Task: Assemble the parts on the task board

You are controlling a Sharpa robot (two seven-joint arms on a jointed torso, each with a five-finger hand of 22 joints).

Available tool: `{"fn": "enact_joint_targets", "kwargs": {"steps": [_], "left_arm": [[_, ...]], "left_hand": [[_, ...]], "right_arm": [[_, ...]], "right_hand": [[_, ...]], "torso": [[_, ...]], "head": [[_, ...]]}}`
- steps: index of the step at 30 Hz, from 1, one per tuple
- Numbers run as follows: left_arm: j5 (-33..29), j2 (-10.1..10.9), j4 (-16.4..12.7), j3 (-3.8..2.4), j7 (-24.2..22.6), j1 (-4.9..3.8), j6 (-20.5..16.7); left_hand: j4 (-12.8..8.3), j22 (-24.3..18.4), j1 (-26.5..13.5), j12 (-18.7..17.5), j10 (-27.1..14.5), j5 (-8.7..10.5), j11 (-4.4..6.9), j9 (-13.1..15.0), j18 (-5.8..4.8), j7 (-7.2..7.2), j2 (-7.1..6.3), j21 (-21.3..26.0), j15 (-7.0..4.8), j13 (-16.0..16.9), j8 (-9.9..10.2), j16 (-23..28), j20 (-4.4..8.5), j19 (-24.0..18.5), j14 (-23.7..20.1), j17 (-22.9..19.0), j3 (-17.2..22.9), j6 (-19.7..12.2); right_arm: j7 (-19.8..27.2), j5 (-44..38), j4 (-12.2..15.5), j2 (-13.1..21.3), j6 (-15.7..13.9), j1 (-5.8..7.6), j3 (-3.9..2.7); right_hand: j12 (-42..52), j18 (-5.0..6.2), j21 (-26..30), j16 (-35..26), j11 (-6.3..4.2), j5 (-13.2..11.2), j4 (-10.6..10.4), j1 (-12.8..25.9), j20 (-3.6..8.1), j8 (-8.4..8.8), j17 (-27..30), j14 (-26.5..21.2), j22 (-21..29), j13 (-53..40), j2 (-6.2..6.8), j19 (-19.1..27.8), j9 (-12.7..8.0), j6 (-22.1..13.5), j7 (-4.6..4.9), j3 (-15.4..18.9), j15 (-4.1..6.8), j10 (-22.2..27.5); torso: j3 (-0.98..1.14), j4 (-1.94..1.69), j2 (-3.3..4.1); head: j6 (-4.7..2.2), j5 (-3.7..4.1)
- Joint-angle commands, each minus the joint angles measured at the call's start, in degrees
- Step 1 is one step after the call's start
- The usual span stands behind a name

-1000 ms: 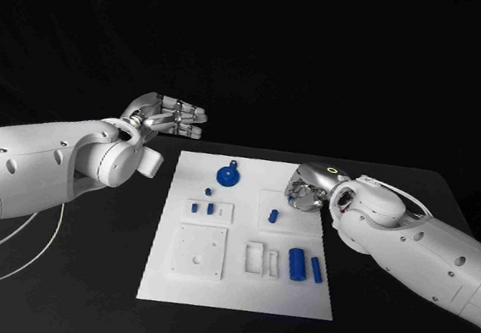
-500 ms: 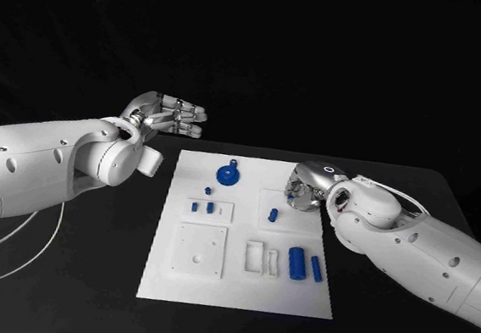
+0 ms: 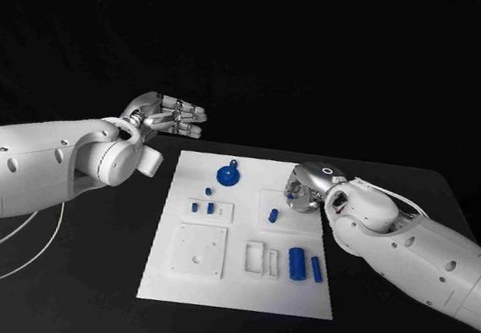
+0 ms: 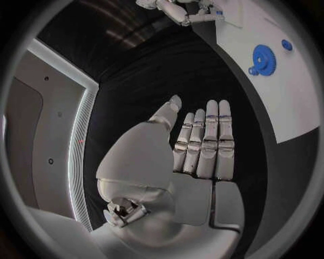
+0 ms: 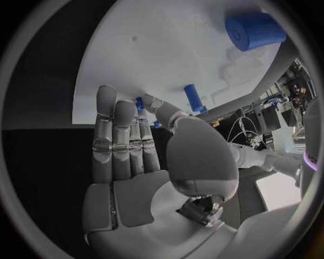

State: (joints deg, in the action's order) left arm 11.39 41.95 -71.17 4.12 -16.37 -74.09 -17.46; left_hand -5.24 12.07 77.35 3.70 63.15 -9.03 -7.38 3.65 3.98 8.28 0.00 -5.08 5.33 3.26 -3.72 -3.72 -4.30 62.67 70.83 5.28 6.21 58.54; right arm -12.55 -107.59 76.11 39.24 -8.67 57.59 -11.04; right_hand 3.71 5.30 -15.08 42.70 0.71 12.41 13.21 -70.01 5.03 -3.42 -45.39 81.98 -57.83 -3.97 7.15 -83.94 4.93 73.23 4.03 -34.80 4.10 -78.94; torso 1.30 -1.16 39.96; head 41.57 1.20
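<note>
1. Parts, small and blue, lie spread over the task board (image 3: 233, 294), the white plate in the middle of the black surface (image 3: 96, 298): a gear-like piece (image 3: 228, 174) near the far edge, short pegs (image 3: 202, 207) left of centre, a single peg (image 3: 274, 216) toward the right, and a thick cylinder (image 3: 297, 264) beside a thinner pin (image 3: 316, 269) lower right.
2. Right hand (image 3: 306, 191) hangs low over the board's right side, near the single peg. Its wrist view shows the fingers (image 5: 115, 140) extended side by side with a small blue part pinched between their tips and the thumb, a blue peg (image 5: 194, 98) just past the tips.
3. Left hand (image 3: 169, 116) hovers off the board's far left corner, above the dark surface, fingers (image 4: 206, 143) straight and holding nothing.
4. My reading: this is a pick just made, the small blue part being held already.
5. Next, the right hand would need to carry the part it holds to its place and set it down squarely; it looks small enough to roll away.
</note>
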Motion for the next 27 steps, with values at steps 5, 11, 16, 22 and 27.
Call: {"fn": "enact_joint_targets", "kwargs": {"steps": [5, 11, 16, 22, 27], "left_arm": [[-0.17, -0.15, 1.0, -0.06, -0.27, -0.09, 0.3], [-0.17, -0.21, 1.38, -0.06, -0.21, -0.1, 0.28], [-0.17, -0.31, 1.51, -0.06, -0.08, -0.1, 0.34], [-0.17, -0.47, 2.01, -0.06, 0.16, -0.1, 0.43], [-0.17, -0.58, 2.64, -0.06, 0.77, -0.1, 0.66]], "left_hand": [[0.17, -0.09, -0.16, -0.09, -0.43, 0.2, -0.1, 0.03, -0.57, -0.03, 0.59, -0.17, -0.09, 0.06, 0.06, 0.12, 0.08, 0.25, 0.56, 0.12, 0.29, 0.17], [0.26, -0.16, -0.2, -0.08, -0.45, 0.19, -0.11, 0.03, -0.59, -0.03, 0.52, -0.18, -0.08, 0.07, 0.07, 0.12, 0.06, 0.19, 0.53, 0.15, 0.22, 0.15], [0.31, -0.22, -0.19, -0.08, -0.48, 0.22, -0.11, 0.03, -0.6, -0.03, 0.5, -0.19, -0.06, 0.06, 0.07, 0.13, 0.05, 0.17, 0.48, 0.17, 0.2, 0.13], [0.41, -0.28, -0.23, -0.08, -0.53, 0.23, -0.13, 0.02, -0.61, -0.03, 0.49, -0.18, -0.04, 0.07, 0.08, 0.13, 0.02, 0.13, 0.43, 0.18, 0.14, 0.1], [0.72, -0.44, -0.38, -0.08, -0.74, 0.3, -0.21, 0.02, -0.62, 0.05, 0.42, -0.16, 0.04, 0.07, 0.09, 0.13, -0.06, 0.07, 0.29, 0.21, -0.09, -0.16]], "right_arm": [[0.07, 0.72, 1.2, 0.05, -1.24, -0.73, 0.49], [-0.14, 1.22, 2.12, 0.49, -2.47, -0.72, 0.08], [-0.29, 1.49, 2.74, 0.75, -3.03, -0.64, -0.54], [-0.39, 2.01, 3.54, 1.18, -3.08, -0.44, -1.08], [-0.82, 2.62, 5.8, 1.76, -2.62, -0.38, -2.5]], "right_hand": [[0.29, 0.76, -0.24, -0.28, -0.09, -2.17, -0.33, -0.01, 0.41, -0.28, -0.22, 0.62, -0.15, 0.07, -0.38, -1.87, 0.26, 0.39, 0.05, -1.46, 0.0, -0.49], [0.28, 0.75, -0.23, -0.36, -0.12, -2.36, -0.46, -0.08, 0.44, -0.28, -0.32, 0.68, -0.21, 0.08, -0.22, -1.92, 0.37, 0.49, 0.02, -1.62, 0.04, -0.57], [0.27, 0.74, -0.24, -0.4, -0.12, -2.45, -0.54, -0.15, 0.45, -0.26, -0.37, 0.73, -0.24, 0.09, -0.15, -1.92, 0.4, 0.48, 0.02, -1.69, 0.04, -0.59], [0.28, 0.74, -0.24, -0.43, -0.13, -2.44, -0.62, -0.14, 0.45, -0.28, -0.41, 0.74, -0.26, 0.09, -0.07, -1.93, 0.43, 0.51, 0.01, -1.72, 0.05, -0.61], [0.27, 0.75, -0.25, -0.51, -0.13, -2.02, -0.83, -0.19, 0.47, -0.27, -0.5, 0.78, -0.33, 0.09, 0.1, -1.94, 0.48, 0.52, 0.0, -1.79, 0.06, -0.63]], "torso": [[-0.01, 0.0, -0.03], [-0.05, 0.01, -0.02], [-0.07, 0.0, -0.02], [-0.11, -0.06, -0.03], [0.02, 0.04, -0.01]], "head": [[-0.18, -0.02], [-0.26, -0.03], [-0.48, -0.15], [-0.59, -0.4], [-0.69, -0.92]]}}
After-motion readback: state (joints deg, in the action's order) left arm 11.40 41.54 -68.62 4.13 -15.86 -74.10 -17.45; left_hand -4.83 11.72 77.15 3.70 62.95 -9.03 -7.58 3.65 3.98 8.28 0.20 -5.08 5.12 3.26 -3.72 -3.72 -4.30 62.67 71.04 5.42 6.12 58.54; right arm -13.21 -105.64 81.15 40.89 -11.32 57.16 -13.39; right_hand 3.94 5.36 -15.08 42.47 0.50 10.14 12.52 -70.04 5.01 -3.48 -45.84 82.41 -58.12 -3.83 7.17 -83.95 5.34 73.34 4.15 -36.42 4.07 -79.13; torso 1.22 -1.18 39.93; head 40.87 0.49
